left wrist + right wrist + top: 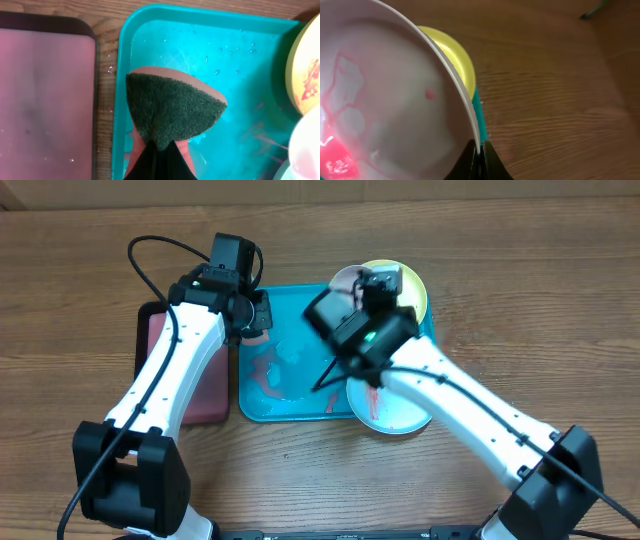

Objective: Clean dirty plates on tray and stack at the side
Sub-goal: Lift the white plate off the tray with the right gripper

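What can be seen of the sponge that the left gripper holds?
The sponge has a dark green, rough scouring face on a salmon-pink foam body. The left gripper pinches its lower end, so it bends into a curved fan shape. It is over the wet turquoise tray, scouring face toward the wrist camera. Whether it touches the tray cannot be told.

A robotics lab bench is indicated: two white jointed arms [170,370], fed by black cables [140,265], are mounted at the lower edge of a plain wood-grain tabletop [60,280]. A dishwashing chore is staged mid-frame with a turquoise tray [300,310] and smeared plastic plates [400,415].
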You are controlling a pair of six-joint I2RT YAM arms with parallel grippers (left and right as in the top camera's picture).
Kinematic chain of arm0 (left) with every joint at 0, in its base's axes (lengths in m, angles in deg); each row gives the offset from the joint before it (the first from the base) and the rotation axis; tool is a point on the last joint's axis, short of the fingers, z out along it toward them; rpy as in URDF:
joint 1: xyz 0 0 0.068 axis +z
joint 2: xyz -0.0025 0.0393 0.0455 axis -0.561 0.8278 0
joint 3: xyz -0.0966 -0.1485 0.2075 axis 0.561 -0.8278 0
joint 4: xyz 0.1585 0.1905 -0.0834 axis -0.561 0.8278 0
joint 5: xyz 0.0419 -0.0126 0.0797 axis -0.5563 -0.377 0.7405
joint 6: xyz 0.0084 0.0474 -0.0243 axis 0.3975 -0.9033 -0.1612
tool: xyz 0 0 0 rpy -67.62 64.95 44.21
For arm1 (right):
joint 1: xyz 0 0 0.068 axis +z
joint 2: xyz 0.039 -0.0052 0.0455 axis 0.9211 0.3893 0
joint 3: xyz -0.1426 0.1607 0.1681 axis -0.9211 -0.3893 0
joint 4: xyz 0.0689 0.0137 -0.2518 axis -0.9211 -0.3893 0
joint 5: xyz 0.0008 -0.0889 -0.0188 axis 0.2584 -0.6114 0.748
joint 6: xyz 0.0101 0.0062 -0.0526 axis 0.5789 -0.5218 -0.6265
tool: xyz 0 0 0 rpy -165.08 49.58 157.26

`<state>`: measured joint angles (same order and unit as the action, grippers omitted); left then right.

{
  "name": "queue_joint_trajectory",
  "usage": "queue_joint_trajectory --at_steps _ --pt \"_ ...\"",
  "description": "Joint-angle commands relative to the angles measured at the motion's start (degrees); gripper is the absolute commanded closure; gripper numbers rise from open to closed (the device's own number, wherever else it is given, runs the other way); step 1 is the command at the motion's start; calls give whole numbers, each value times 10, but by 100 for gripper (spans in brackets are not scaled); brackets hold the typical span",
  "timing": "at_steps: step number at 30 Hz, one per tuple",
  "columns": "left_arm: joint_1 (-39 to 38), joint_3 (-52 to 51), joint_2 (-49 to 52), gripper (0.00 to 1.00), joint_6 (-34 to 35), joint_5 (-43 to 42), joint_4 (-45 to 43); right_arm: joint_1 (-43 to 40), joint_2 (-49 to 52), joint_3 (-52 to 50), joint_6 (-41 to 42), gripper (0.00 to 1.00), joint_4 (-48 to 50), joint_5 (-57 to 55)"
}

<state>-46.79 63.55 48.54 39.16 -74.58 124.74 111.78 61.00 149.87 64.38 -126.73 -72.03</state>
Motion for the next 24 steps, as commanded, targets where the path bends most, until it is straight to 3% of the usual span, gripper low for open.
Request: queue_joint_trajectory --at_steps 1,8,24 --pt "-1 -1 21 96 19 7 3 38 -20 16 66 96 -13 -158" --pt "-1 -1 51 96 23 3 18 105 -20 16 66 96 -18 -273" --pt "-1 -1 52 96 23 3 17 112 -20 16 66 96 -17 -363"
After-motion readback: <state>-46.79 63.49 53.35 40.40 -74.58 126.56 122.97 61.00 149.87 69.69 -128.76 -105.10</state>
